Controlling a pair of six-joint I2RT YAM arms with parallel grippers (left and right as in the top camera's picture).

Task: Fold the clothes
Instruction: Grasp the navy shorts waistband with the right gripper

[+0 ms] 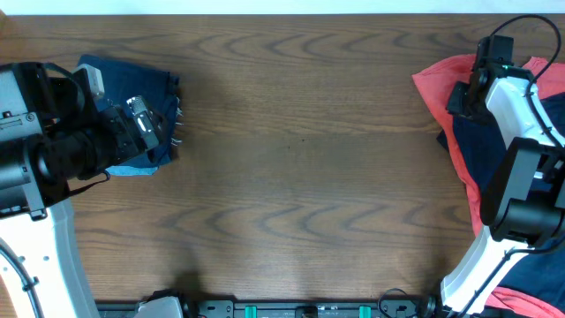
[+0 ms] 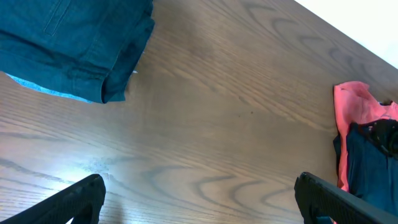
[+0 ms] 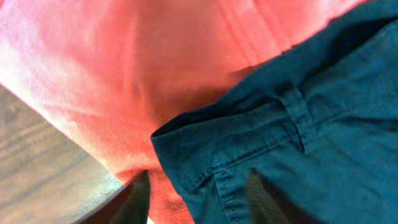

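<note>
A folded dark navy pair of shorts [image 1: 132,84] [image 2: 68,43] lies at the table's far left, with a light blue edge showing under it. My left gripper [image 1: 175,128] [image 2: 202,205] hovers at its right side, open wide, with only bare wood between the fingers. At the far right a coral-red T-shirt [image 1: 441,84] [image 2: 351,106] [image 3: 124,74] lies crumpled with a dark navy piece [image 1: 481,141] [image 3: 323,124] on top. My right gripper [image 1: 461,95] [image 3: 202,202] is down on this heap, its fingers apart astride the navy piece's seamed edge and a strip of coral fabric.
The wooden table [image 1: 300,177] stretches between the two heaps. More navy and coral cloth [image 1: 534,287] lies at the near right corner beside the right arm's base. The left arm's base stands at the near left.
</note>
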